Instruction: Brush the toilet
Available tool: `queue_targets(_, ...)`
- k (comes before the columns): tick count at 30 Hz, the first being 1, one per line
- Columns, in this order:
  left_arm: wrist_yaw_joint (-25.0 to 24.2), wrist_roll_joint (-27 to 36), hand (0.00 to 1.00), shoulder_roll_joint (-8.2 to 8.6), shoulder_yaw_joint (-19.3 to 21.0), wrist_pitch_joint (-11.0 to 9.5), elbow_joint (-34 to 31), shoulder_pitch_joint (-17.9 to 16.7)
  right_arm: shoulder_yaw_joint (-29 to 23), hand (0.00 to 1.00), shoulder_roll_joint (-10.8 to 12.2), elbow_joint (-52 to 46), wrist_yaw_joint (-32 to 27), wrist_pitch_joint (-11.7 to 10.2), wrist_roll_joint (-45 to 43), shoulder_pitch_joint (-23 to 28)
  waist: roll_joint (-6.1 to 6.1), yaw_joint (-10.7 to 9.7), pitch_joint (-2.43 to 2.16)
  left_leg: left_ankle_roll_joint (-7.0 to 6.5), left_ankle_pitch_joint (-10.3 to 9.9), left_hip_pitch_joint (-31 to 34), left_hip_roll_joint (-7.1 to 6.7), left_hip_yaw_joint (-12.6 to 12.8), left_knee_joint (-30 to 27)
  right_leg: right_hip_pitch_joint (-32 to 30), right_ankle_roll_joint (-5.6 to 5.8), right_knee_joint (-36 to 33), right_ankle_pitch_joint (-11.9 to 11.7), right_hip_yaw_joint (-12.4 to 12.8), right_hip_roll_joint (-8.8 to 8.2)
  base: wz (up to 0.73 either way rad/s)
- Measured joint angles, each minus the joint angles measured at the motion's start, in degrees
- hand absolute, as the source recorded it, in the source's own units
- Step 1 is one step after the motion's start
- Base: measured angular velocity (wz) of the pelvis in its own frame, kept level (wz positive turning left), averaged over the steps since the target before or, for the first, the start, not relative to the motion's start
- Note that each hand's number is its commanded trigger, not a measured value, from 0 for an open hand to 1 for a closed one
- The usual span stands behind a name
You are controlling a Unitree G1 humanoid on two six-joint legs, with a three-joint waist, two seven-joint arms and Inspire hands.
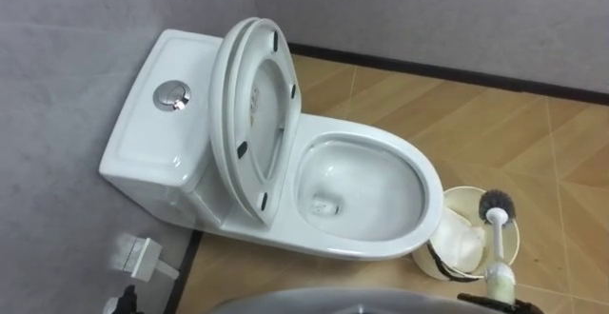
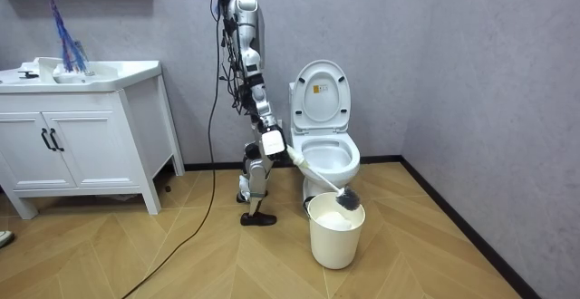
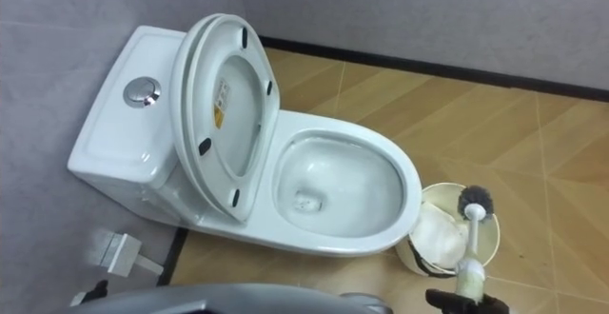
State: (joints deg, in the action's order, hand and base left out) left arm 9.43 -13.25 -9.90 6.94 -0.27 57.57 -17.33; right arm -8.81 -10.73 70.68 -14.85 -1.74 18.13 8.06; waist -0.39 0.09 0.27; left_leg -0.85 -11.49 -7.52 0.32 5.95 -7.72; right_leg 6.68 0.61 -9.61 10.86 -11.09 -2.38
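Your right hand (image 2: 273, 145) is clamped on the toilet brush (image 1: 496, 243), whose handle runs straight away from it with the bristle head over the pail (image 1: 466, 191), so the toilet bowl (image 1: 430, 186) lies just left of the head.

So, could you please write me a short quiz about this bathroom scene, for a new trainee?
1. True or false: the toilet's lid is raised.
2. The head of the brush is over: A the bowl; B the bucket; C the tank.
3. Which of the robot's hands holds the brush?
Key: 1 true; 2 B; 3 the right hand.
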Motion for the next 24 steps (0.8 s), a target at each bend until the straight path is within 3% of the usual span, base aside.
queue_targets(11, 0.0, -1.5, 0.0, 1.0, 2.1, 1.6, 0.1, -0.3, -2.1, 0.0, 0.4, 0.7, 1.9, 0.5, 11.3, 0.0, 0.15, -0.4, 0.0, 0.0, 0.0, -0.8, -0.06, -0.3, 0.0, 0.7, 0.02, 0.0, 0.0, -0.2, -0.04, 0.0)
queue_targets(17, 0.0, -2.6, 0.0, 2.4, 2.5, 2.9, 0.4, -0.9, -2.9, 0.0, 1.3, 1.2, 3.5, 1.3, 12.6, -0.1, 0.2, -1.4, -0.12, 0.0, 0.0, -1.0, -0.07, -0.4, 0.0, 1.0, 0.02, 0.0, 0.0, -0.3, -0.07, 0.0)
queue_targets(24, -1.3, -2.5, 0.0, 2.51, 4.1, 3.1, 0.7, -0.9, -3.1, 0.0, 1.4, 1.4, 5.1, 1.9, 12.8, -0.1, 0.13, -1.3, -0.14, 0.0, 0.0, -1.3, -0.05, -0.4, -0.1, 1.3, 0.02, 0.6, 0.0, -0.2, -0.04, 0.0)
